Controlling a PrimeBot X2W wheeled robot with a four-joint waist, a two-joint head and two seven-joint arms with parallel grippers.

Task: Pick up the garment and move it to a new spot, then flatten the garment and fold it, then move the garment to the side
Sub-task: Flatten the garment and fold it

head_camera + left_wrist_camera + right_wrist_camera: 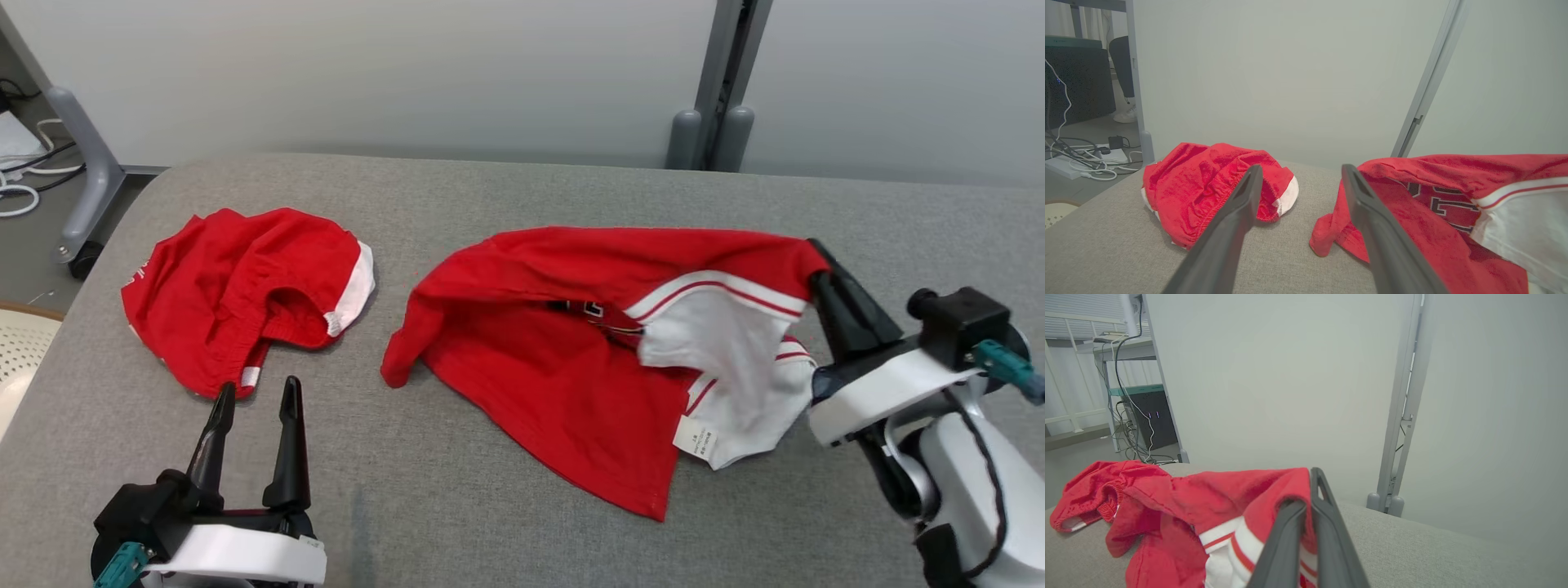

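The garment (571, 351), a red jersey with white sleeves and striped trim, lies crumpled across the middle and right of the grey padded table (490, 506). My right gripper (818, 260) is shut on its far right corner and holds that edge raised off the table. In the right wrist view the red cloth (1216, 494) is pinched between the closed fingers (1327, 514). My left gripper (257, 394) stands open near the front left of the table with nothing between its fingers. In the left wrist view the jersey (1433, 204) lies to the right of those fingers.
A second red piece with a white band, like shorts (245, 294), lies bunched at the table's left, just beyond my left gripper. A grey wall post (718, 82) rises behind the table. Cables and a wheeled stand leg (82, 171) are on the floor at far left.
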